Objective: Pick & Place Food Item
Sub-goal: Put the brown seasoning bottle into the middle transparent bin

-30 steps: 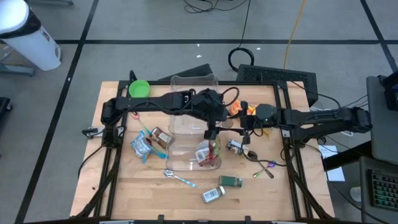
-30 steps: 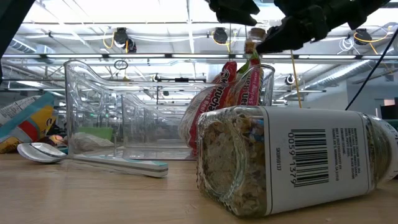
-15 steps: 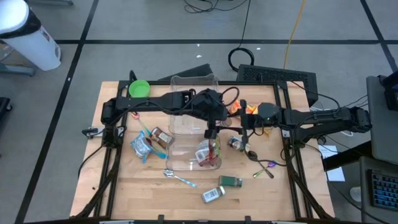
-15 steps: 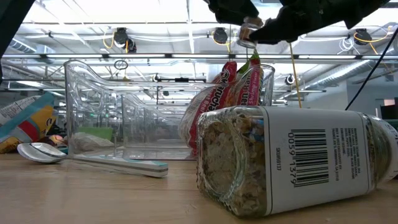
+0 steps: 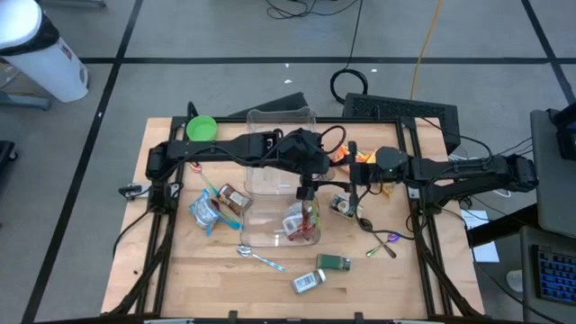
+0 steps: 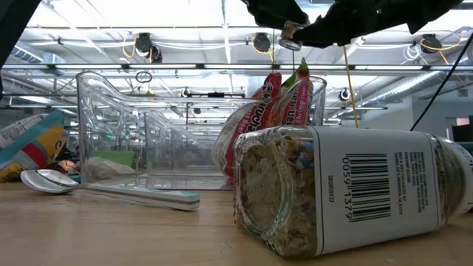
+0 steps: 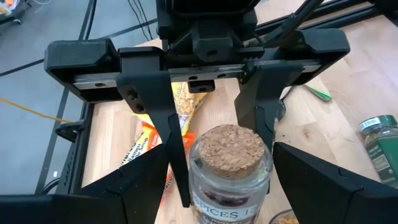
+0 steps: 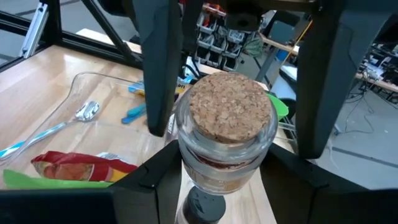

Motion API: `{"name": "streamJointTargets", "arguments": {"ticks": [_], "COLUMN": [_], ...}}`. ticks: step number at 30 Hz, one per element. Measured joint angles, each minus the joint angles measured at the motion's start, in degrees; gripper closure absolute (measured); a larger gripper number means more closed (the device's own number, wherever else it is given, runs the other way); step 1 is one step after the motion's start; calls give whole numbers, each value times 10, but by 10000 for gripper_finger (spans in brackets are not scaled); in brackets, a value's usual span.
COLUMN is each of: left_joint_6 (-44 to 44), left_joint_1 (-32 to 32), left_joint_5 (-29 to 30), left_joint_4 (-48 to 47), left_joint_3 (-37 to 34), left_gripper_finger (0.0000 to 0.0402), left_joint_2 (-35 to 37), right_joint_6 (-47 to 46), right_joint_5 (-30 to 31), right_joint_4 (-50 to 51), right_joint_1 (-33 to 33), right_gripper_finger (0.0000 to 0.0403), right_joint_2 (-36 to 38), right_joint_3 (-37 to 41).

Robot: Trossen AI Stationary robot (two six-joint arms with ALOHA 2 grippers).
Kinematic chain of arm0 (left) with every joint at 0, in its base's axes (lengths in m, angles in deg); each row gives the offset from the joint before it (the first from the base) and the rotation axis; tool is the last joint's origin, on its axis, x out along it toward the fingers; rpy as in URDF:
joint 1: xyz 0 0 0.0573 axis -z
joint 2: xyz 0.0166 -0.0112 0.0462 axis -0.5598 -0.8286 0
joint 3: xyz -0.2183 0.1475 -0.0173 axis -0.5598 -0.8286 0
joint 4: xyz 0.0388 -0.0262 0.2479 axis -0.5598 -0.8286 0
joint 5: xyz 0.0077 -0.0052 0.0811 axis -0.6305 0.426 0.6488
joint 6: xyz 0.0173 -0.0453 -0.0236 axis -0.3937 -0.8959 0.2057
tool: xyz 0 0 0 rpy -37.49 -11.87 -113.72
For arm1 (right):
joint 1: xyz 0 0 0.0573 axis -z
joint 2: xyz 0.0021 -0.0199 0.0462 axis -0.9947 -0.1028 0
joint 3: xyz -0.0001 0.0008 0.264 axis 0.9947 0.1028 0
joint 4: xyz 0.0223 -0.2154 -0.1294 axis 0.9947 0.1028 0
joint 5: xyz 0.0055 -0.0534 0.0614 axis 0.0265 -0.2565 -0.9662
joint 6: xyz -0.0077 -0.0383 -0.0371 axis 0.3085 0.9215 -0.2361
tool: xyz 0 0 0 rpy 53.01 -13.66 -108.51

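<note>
A small glass spice jar [image 5: 340,206] with a cork stopper [image 8: 230,102] hangs in the air just right of the clear plastic container [image 5: 279,171]. My right gripper [image 5: 351,196] reaches in from the table's right and is shut on the jar. My left gripper [image 5: 317,191] comes from the left and is open. Its fingers [image 8: 155,68] stand on either side of the jar's cork end, with a gap showing on one side. The low view shows the jar [image 6: 290,33] high above the table between both grippers. My right gripper pinches the jar's glass body [image 8: 189,163] below the neck between its two fingers. The fingers come nearly level from the table's right side. The jar stands upright with its cork up, lifted clear of the table.
A red snack bag [image 5: 301,223] lies inside the container. A large spice jar [image 6: 347,196] lies on its side near the front edge, beside a smaller green-capped one [image 5: 333,262]. Packets [image 5: 211,211], a spoon [image 5: 256,258] and a green bowl [image 5: 202,128] are at the left, an orange bag [image 5: 346,155] at the far side.
My right gripper has tipped its fingers up toward level and risen a little. The jar has gone up with it, from hanging tilted to standing upright between my left gripper's fingers.
</note>
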Motion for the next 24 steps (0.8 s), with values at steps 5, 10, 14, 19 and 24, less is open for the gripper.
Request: {"name": "streamJointTargets", "arguments": {"ticks": [5,10,14,19,24], "left_joint_6": [3,2,6,7,9], "left_joint_1": [0,0,0,0,0], "left_joint_5": [3,9,4,-17,-27], "left_joint_4": [-1,4,7,14,13], "left_joint_3": [0,0,0,0,0], "left_gripper_finger": [122,161,175,187,218], "left_joint_2": [0,0,0,0,0], "right_joint_6": [1,-4,-4,3,3], "right_joint_5": [-1,5,2,-3,-3], "right_joint_4": [-4,-4,-3,-3,-2], "right_joint_1": [0,0,0,0,0], "right_gripper_finger": [229,229,229,229,229], "right_joint_2": [0,1,1,0,0], "right_joint_3": [0,0,0,0,0]}}
